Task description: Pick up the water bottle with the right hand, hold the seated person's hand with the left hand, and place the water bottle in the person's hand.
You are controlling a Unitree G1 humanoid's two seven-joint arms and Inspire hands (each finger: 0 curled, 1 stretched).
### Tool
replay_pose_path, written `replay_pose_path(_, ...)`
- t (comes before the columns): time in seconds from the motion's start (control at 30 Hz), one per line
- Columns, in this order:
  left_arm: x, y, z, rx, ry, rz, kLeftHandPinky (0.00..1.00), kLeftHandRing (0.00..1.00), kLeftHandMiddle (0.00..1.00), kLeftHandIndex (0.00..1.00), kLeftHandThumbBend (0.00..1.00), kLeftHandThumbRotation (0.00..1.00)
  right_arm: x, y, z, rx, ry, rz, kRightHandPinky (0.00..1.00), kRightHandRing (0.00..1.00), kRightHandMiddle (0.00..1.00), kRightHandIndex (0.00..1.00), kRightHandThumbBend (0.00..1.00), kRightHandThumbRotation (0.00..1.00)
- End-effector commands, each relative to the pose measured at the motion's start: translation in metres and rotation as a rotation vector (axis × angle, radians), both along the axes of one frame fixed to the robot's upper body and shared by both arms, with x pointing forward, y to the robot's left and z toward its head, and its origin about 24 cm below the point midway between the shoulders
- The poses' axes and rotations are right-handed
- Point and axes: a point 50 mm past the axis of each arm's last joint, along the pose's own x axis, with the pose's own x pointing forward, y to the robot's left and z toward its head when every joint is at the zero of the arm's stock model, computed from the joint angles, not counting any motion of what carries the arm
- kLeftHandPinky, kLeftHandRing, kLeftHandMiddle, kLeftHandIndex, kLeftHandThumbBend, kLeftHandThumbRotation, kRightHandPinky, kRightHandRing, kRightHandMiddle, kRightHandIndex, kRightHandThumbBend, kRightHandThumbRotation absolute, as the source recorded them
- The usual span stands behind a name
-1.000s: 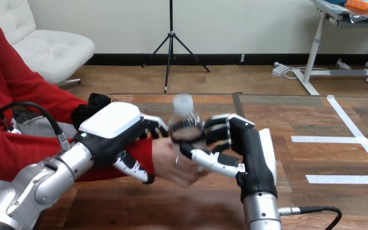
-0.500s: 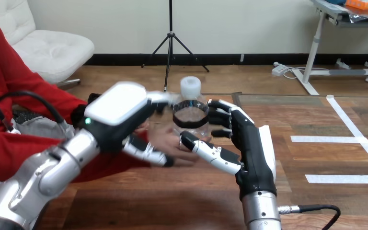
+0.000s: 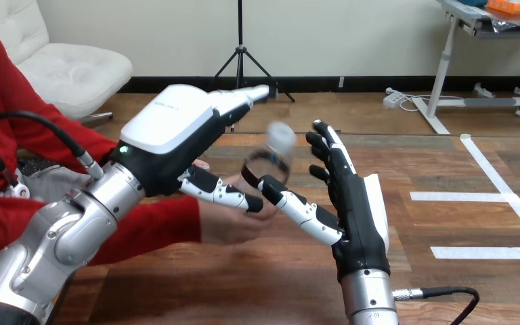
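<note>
The water bottle is observed tilted, its cap leaning toward the right hand, its base resting in or on the person's hand, which is extended from the bottle's left above the table. The right hand is noted just to the right of the bottle with fingers straight and spread wide, pointing upward; nothing is gripped by it, and only its thumb is seen reaching toward the bottle's lower part, where contact cannot be confirmed. The left hand is recorded above and to the left of the bottle, fingers stretched out straight and holding nothing; its thumb lies across the person's hand directly beneath the bottle, and whether it touches cannot be told. No curl of robot fingers round the person's hand is seen. The person's own grasp on the bottle is hidden behind both thumbs and cannot be verified. The principal risk is judged to be a drop: with neither robot hand closed and the bottle off vertical, it could topple toward the right hand and roll onto the table if the person's fingers are not closed. A secondary risk is judged from either thumb, which could knock the bottle's base on withdrawal.
</note>
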Motion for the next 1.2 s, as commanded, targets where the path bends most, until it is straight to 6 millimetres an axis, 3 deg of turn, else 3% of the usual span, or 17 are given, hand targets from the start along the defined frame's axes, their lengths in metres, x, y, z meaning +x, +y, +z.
replay_pose_path(0.0, -0.003, 0.005, 0.004, -0.026, -0.019, 0.018, 0.84, 0.94, 0.96, 0.99, 1.0, 0.54, 0.009, 0.003, 0.021, 0.054, -0.093, 0.004, 0.96, 0.98, 0.95, 1.0, 1.0, 0.62)
replay_pose_path(0.47, -0.013, 0.009, -0.005, -0.084, -0.012, 0.015, 0.88, 0.99, 1.0, 1.0, 1.0, 0.61, 0.008, -0.01, 0.016, 0.047, -0.071, -0.017, 0.95, 0.98, 0.96, 1.0, 1.0, 0.66)
replay_pose_path(1.17, -0.029, 0.009, -0.025, -0.225, 0.033, -0.016, 0.92, 1.0, 1.0, 1.0, 1.0, 0.65, 0.0, -0.025, 0.006, 0.041, -0.074, -0.032, 0.91, 0.95, 0.94, 0.99, 1.0, 0.68)
